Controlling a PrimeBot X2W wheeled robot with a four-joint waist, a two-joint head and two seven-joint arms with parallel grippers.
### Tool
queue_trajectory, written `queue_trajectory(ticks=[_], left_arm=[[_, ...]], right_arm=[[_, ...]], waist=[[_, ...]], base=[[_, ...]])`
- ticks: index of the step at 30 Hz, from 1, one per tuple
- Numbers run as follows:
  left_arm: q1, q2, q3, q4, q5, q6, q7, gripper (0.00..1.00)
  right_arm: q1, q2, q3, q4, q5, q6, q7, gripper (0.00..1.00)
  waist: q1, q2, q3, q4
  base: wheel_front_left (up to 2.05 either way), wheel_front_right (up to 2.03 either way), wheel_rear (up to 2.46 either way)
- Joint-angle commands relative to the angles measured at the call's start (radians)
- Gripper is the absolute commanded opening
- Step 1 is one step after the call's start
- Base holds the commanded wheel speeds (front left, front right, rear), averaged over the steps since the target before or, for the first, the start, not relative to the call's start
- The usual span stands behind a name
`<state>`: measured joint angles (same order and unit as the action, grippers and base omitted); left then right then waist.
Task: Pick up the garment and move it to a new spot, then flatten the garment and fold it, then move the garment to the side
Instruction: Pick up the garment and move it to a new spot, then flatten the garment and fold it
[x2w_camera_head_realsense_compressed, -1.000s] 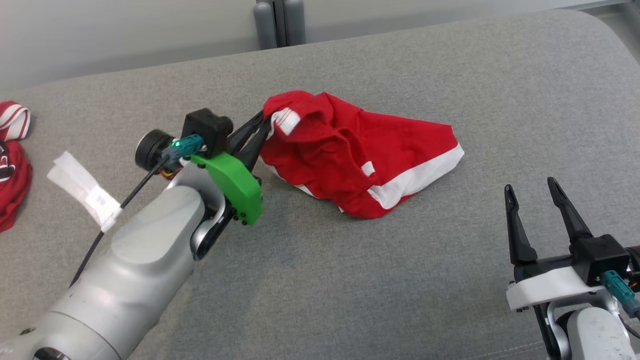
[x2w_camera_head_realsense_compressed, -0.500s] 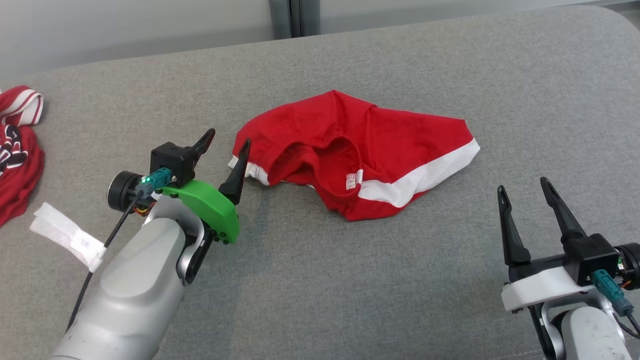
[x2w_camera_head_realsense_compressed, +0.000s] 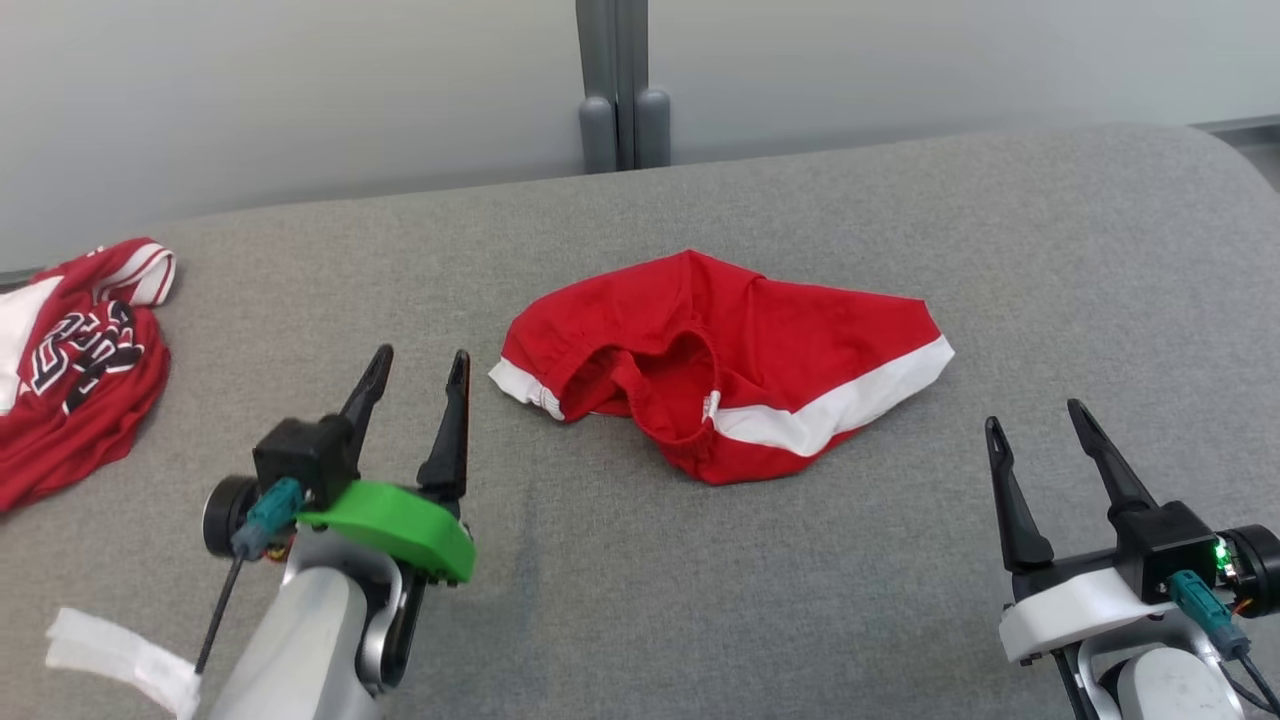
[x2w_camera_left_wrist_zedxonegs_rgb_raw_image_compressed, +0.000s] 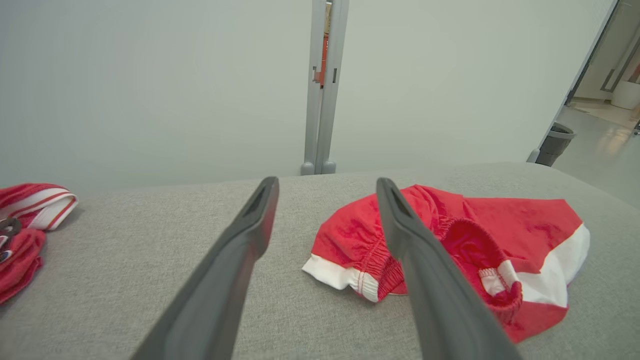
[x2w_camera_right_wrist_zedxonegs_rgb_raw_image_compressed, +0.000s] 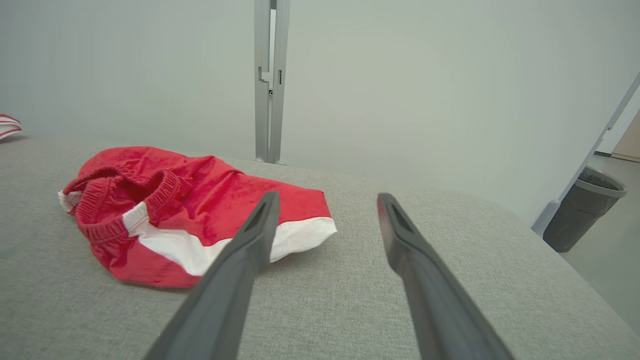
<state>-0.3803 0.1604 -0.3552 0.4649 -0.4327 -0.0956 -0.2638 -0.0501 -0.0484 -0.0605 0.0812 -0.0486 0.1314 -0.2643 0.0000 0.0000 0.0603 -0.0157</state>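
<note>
The garment (x2w_camera_head_realsense_compressed: 730, 370) is a pair of red shorts with white trim, lying rumpled on the grey padded surface (x2w_camera_head_realsense_compressed: 700, 600) with its elastic waistband gaping toward me. It also appears at the right of the left wrist view as the garment (x2w_camera_left_wrist_zedxonegs_rgb_raw_image_compressed: 450, 245) and at the left of the right wrist view as the garment (x2w_camera_right_wrist_zedxonegs_rgb_raw_image_compressed: 190, 210). My left gripper (x2w_camera_head_realsense_compressed: 420, 360) stands open and empty just left of the shorts' white hem, not touching it. Down at the lower right my right gripper (x2w_camera_head_realsense_compressed: 1035, 415) is open too, apart from the cloth, with nothing between its fingers.
A red jersey (x2w_camera_head_realsense_compressed: 75, 370) with white stripes and lettering lies at the surface's far left edge. A white tag (x2w_camera_head_realsense_compressed: 120, 660) hangs from my left arm's cable. A grey post (x2w_camera_head_realsense_compressed: 622, 90) stands behind the surface, and a dark bin (x2w_camera_right_wrist_zedxonegs_rgb_raw_image_compressed: 582, 207) sits on the floor to the right.
My left gripper let go of the shorts' hem, opened and drew back to the left. The shorts dropped rumpled onto the surface. The head camera tilted up.
</note>
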Motion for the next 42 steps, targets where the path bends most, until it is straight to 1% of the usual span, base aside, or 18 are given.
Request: queue_trajectory(ticks=[1, 9, 13, 19, 25, 32, 42], left_arm=[[0.048, -0.012, 0.028, -0.025, 0.021, 0.001, -0.001, 1.0], [0.252, -0.079, 0.176, -0.158, 0.112, -0.006, -0.001, 1.0], [0.337, -0.099, 0.21, -0.2, 0.137, -0.01, -0.001, 1.0], [0.417, -0.109, 0.225, -0.222, 0.152, -0.012, -0.001, 1.0], [0.453, -0.11, 0.215, -0.238, 0.112, 0.01, -0.001, 1.0], [0.453, -0.11, 0.202, -0.242, 0.105, 0.024, -0.001, 1.0], [0.441, -0.11, 0.19, -0.23, 0.102, 0.023, -0.001, 1.0]], right_arm=[[0.012, -0.004, -0.002, 0.002, 0.013, -0.001, 0.0, 1.0], [0.021, -0.004, -0.008, 0.019, 0.046, -0.001, 0.0, 1.0], [0.034, -0.004, -0.006, 0.023, 0.06, -0.001, 0.0, 1.0], [0.06, -0.004, -0.005, 0.032, 0.088, -0.001, 0.0, 1.0], [0.066, -0.004, -0.001, 0.045, 0.108, -0.001, 0.0, 1.0], [0.056, -0.004, -0.003, 0.052, 0.119, -0.001, 0.0, 1.0], [0.053, -0.004, 0.004, 0.058, 0.129, -0.001, 0.0, 1.0]], waist=[[0.0, 0.0, -0.043, 0.02], [0.0, 0.0, -0.074, 0.031], [0.0, 0.0, -0.084, 0.032], [0.0, 0.0, -0.089, 0.031], [0.0, 0.0, -0.088, 0.021], [0.0, 0.0, -0.088, 0.02], [0.0, 0.0, -0.09, 0.026]], base=[[0.0, 0.0, 0.0], [0.0, 0.0, 0.0], [0.0, 0.0, 0.0], [0.0, 0.0, 0.0], [0.0, 0.0, 0.0], [0.0, 0.0, 0.0], [0.0, 0.0, 0.0]])
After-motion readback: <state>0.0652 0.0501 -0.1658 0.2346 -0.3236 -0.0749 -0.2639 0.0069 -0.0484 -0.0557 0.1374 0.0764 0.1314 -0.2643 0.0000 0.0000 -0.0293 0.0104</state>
